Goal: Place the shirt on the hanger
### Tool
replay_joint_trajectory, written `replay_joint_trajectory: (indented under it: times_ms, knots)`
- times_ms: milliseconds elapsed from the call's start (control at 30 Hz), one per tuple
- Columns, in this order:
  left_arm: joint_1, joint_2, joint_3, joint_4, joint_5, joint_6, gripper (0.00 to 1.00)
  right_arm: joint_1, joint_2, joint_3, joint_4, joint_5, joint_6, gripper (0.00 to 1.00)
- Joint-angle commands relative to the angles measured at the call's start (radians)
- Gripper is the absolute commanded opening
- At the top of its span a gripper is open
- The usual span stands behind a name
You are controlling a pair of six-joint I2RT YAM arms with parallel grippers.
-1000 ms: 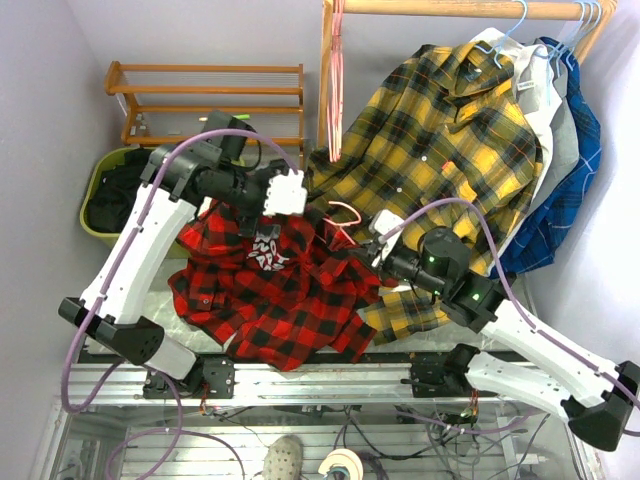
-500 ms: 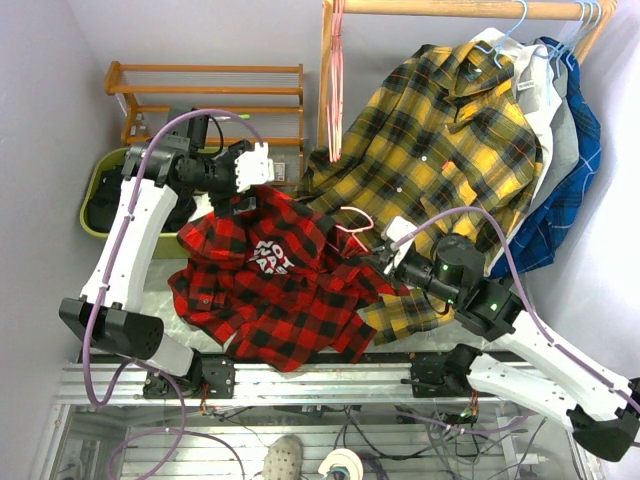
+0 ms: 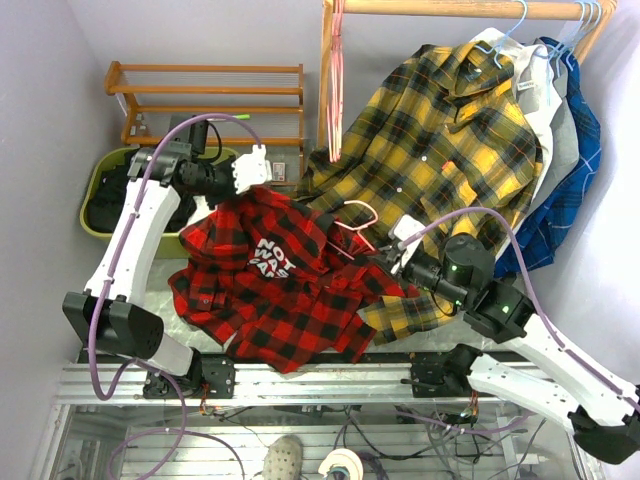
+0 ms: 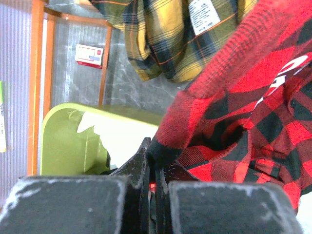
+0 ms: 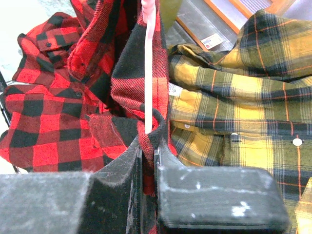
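The red-and-black plaid shirt [image 3: 285, 290] lies bunched on the table, its white lettering [image 3: 270, 257] facing up. My left gripper [image 3: 252, 178] holds the shirt's upper left edge lifted; in the left wrist view the left gripper [image 4: 155, 152] is shut on a dark fold of the shirt [image 4: 253, 97]. The pink hanger [image 3: 357, 212] pokes its hook out above the shirt's right side. My right gripper [image 3: 392, 252] is beside it; in the right wrist view the right gripper [image 5: 148, 146] is shut on red shirt fabric [image 5: 53, 107], with the hanger wire [image 5: 148, 73] running up from the fold.
A yellow-and-black plaid shirt [image 3: 450, 140] hangs from the wooden rail [image 3: 450, 8], with a blue plaid shirt [image 3: 575, 170] and light blue hangers [image 3: 520, 20] further right. Spare pink hangers [image 3: 337, 70] hang at the rail post. A green bin [image 3: 100, 190] and wooden rack [image 3: 205, 100] stand back left.
My left gripper has gone from open to shut on the shirt's edge and moved down and to the left, spreading the cloth. My right gripper has drifted slightly right with hanger and fabric.
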Motion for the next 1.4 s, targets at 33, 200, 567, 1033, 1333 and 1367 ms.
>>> replay_joint_trajectory:
  times_ms: [33, 200, 567, 1033, 1333, 1367]
  knots:
    - [0.079, -0.006, 0.004, 0.068, -0.014, -0.007, 0.07, -0.003, -0.035, 0.070, -0.032, 0.063, 0.010, 0.00]
    - [0.100, -0.009, -0.003, 0.096, -0.012, -0.029, 0.07, -0.002, -0.012, 0.120, -0.105, 0.098, 0.053, 0.00]
    - [0.132, -0.014, -0.045, 0.205, 0.012, -0.151, 0.64, -0.002, 0.043, 0.316, -0.363, 0.124, 0.287, 0.00]
    - [0.153, -0.041, 0.022, 0.225, 0.082, -0.504, 0.99, -0.002, 0.118, 0.358, -0.580, 0.352, 0.624, 0.00]
    - [0.152, -0.068, 0.248, 0.213, -0.520, -0.870, 0.99, -0.122, 0.304, 0.343, -0.463, 0.550, 0.552, 0.00]
    - [0.152, -0.075, 0.247, 0.217, -0.562, -0.875, 0.99, -0.183, 0.325, 0.346, -0.431, 0.516, 0.524, 0.00]
